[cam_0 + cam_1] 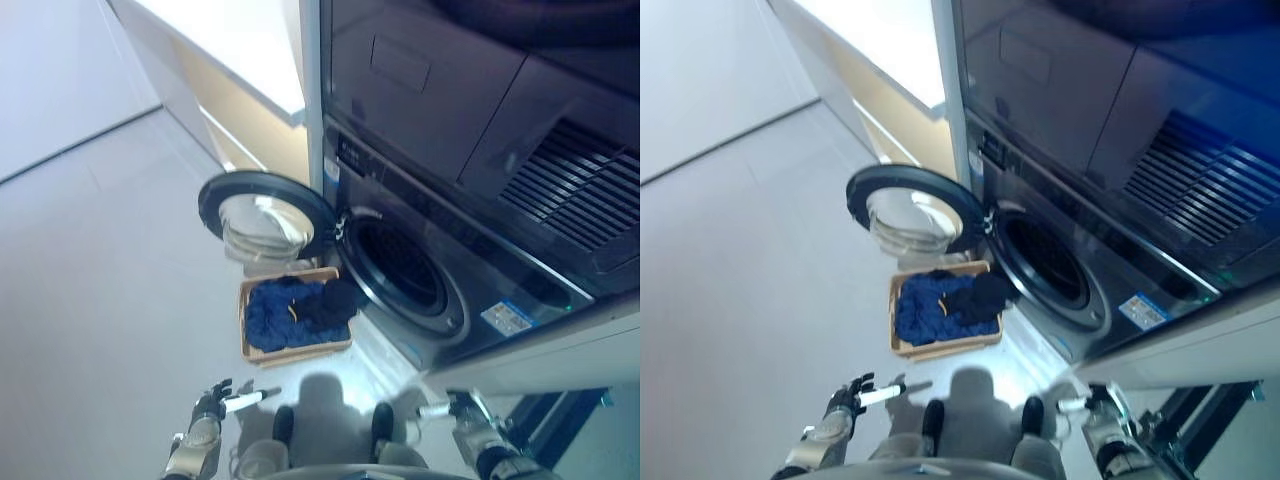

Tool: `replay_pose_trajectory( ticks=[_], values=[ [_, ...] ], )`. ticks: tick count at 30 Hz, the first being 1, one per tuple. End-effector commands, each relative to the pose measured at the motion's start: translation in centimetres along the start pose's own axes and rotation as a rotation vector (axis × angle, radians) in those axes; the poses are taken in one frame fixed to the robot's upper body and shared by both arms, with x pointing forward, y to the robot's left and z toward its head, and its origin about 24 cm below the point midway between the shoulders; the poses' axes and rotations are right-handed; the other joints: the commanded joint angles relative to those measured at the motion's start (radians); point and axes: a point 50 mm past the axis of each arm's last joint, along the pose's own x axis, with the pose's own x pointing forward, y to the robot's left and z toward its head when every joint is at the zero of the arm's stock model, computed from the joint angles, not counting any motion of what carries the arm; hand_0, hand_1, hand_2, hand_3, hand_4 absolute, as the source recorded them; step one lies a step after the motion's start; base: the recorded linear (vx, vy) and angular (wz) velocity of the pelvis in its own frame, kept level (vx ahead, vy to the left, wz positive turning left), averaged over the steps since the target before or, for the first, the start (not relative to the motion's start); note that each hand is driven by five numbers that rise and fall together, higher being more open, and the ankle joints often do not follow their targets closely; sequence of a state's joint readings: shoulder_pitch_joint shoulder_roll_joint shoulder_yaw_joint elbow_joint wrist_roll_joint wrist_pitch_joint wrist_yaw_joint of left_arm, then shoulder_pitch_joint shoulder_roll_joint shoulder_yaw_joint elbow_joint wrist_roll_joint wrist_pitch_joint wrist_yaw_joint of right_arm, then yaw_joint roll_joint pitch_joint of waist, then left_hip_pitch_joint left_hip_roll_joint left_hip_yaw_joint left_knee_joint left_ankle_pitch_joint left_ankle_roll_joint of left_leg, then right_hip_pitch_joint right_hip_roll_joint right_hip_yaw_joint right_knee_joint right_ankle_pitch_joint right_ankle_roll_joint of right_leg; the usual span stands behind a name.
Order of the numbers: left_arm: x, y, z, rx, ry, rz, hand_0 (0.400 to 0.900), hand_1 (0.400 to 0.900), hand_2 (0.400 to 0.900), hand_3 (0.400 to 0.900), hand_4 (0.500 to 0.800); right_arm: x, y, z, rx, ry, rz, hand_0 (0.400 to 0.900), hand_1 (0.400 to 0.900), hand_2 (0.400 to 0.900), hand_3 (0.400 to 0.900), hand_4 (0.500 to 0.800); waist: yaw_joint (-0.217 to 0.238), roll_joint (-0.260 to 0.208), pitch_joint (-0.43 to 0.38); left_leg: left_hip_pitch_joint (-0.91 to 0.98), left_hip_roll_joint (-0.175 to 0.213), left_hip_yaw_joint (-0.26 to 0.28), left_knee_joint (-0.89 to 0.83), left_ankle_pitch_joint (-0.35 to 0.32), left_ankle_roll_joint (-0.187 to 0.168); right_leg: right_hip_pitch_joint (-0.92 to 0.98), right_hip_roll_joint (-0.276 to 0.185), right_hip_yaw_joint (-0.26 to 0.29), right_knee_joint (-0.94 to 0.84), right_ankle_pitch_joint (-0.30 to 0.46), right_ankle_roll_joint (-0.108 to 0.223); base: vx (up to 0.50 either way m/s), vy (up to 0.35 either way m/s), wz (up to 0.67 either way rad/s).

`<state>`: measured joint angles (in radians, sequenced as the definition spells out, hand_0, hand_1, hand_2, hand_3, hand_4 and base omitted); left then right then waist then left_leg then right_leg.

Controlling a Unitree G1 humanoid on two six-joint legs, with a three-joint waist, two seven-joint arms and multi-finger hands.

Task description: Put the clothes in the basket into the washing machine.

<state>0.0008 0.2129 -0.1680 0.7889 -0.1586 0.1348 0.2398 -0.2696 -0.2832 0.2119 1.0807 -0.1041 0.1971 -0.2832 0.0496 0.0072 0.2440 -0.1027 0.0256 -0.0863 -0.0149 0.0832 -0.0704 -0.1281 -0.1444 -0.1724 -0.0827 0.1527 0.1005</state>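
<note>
A tan basket (345, 346) stands on the floor in front of the washing machine (470, 290), filled with dark blue and black clothes (295, 310). The machine's round door (262, 217) is swung open to the left, and the dark drum opening (400, 265) shows. My left hand (217, 402) is low at the bottom left, fingers relaxed and empty, well short of the basket. My right hand (463, 412) is low at the bottom right, fingers relaxed, holding nothing. Both also show in the right eye view, left hand (858, 395), right hand (1095, 408).
A dark appliance panel with a vent grille (575, 195) sits above the washer. A pale counter or cabinet (235, 60) runs to the back left. Grey floor (100, 270) spreads to the left of the basket.
</note>
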Motion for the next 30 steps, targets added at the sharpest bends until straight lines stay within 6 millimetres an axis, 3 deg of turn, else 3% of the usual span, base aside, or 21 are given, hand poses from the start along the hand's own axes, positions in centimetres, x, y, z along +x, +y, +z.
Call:
replay_pose_trajectory(
  ticks=[1,4,6,8,11,14,20,25,30],
  values=[
    [0.3,0.8,3.7,0.008,-0.157,0.047,0.9,0.9,0.9,0.9,0.8,0.0,-4.6,9.5,-0.074,-0.306,-0.17,0.9,0.9,0.9,0.9,0.8,0.027,-0.004,0.111,-0.073,-0.053,-0.013,0.061,-0.05,0.051,-0.056,0.0,-0.002,0.155,-0.099,0.013,-0.09,0.008,0.11],
    [-0.1,0.3,4.9,0.009,-0.222,0.032,0.9,0.9,0.9,0.9,0.8,-0.8,-6.3,14.1,-0.131,-0.427,-0.248,0.9,0.9,0.9,0.9,0.8,0.047,0.004,0.161,-0.139,-0.052,-0.023,0.074,-0.034,0.049,-0.114,-0.002,-0.01,0.165,-0.086,0.012,-0.11,0.024,0.11],
    [-0.8,-0.2,6.2,0.006,-0.304,0.004,0.9,0.9,0.9,0.9,0.8,-1.9,-8.7,17.9,-0.183,-0.526,-0.348,0.9,0.9,0.9,0.9,0.8,0.068,0.01,0.198,-0.195,-0.052,-0.031,0.084,-0.022,0.046,-0.172,-0.004,-0.015,0.18,-0.079,0.012,-0.14,0.029,0.13],
    [-1.2,-0.6,7.0,0.02,-0.347,-0.02,0.9,0.9,0.9,0.9,0.8,-2.9,-10.8,20.4,-0.228,-0.587,-0.437,0.9,0.9,0.9,0.9,0.8,0.081,0.015,0.221,-0.238,-0.05,-0.034,0.096,-0.017,0.044,-0.213,-0.009,-0.018,0.193,-0.076,0.011,-0.09,0.034,0.12],
    [-1.7,-1.0,8.7,0.014,-0.431,-0.035,0.9,0.9,0.9,0.9,0.8,-5.0,-14.0,23.9,-0.314,-0.678,-0.592,0.9,0.9,0.9,0.9,0.8,0.096,0.019,0.269,-0.316,-0.063,-0.04,0.138,-0.018,0.043,-0.284,-0.017,-0.021,0.229,-0.085,0.008,-0.08,0.042,0.09],
    [-2.2,-1.3,10.1,0.026,-0.495,-0.039,0.9,0.9,0.9,0.9,0.8,-6.5,-16.4,25.8,-0.43,-0.711,-0.744,0.9,0.9,0.9,0.9,0.8,0.107,0.029,0.276,-0.383,-0.076,-0.044,0.166,-0.021,0.045,-0.35,-0.029,-0.029,0.26,-0.09,0.01,-0.04,0.044,0.12],
    [-4.0,-3.1,13.7,0.064,-0.671,-0.104,0.9,0.9,0.9,0.9,0.8,-8.6,-22.3,26.9,-0.737,-0.618,-1.07,0.9,0.9,0.9,0.9,0.8,0.139,0.071,0.276,-0.532,-0.114,-0.076,0.214,-0.019,0.048,-0.491,-0.064,-0.049,0.331,-0.102,0.019,-0.04,0.04,0.22],
    [-5.6,-4.2,15.8,0.073,-0.779,-0.163,0.9,0.9,0.9,0.9,0.8,-10.4,-26.2,26.9,-0.777,-0.558,-1.201,0.9,0.9,0.9,0.9,0.8,0.168,0.116,0.276,-0.619,-0.134,-0.098,0.214,-0.002,0.046,-0.59,-0.089,-0.068,0.377,-0.115,0.024,0.0,0.03,0.2],
    [-6.5,-4.6,16.5,0.069,-0.824,-0.192,0.9,0.9,0.9,0.9,0.8,-11.8,-28.7,26.9,-0.775,-0.524,-1.28,0.9,0.9,0.9,0.9,0.8,0.189,0.147,0.276,-0.675,-0.148,-0.117,0.224,-0.029,0.048,-0.669,-0.11,-0.061,0.437,-0.162,0.035,0.08,0.007,0.1]
  ],
)
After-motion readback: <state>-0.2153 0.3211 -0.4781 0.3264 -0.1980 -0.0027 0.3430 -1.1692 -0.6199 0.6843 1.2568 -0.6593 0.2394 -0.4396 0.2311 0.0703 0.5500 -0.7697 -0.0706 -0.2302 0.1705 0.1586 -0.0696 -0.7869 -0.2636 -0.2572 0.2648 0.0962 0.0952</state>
